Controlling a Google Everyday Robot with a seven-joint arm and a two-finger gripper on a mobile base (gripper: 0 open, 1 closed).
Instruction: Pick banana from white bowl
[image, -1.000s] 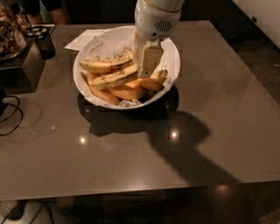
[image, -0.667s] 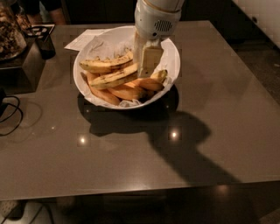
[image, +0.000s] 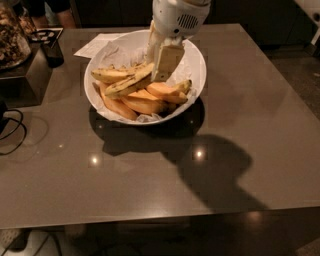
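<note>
**Camera view.** The white bowl (image: 196, 60) stands on the desk (image: 250, 150), towards its far side. The banana (image: 127, 85) lies in the left half of the bowl as seen. It rests on top of the plump orange-yellow bananas (image: 145, 105), just in front of a shorter curved speckled banana (image: 111, 75). Its long axis runs from lower left to upper right, with the right end raised.

**Handling (judgement).**
- The banana is light and fairly stiff along its length.
- The dark-speckled skin suggests ripe, soft flesh that bruises or splits under hard pressure.
- The skin is smooth and may slip in a weak hold, so a moderate closing force across the short width is called for.
- A hold near the middle would balance the fruit. A hold near one end would let the free end sag and pivot, and it could drag on the neighbouring fruit.

**Position relative to the gripper.** The gripper (image: 160, 65) hangs from above into the bowl. Its lower end sits at the raised right end of the banana, which disappears behind it there. The rest of the banana extends to the left, clear of the gripper. Contact looks likely, but this view does not show whether the gripper is open or clamped on the banana.
</note>
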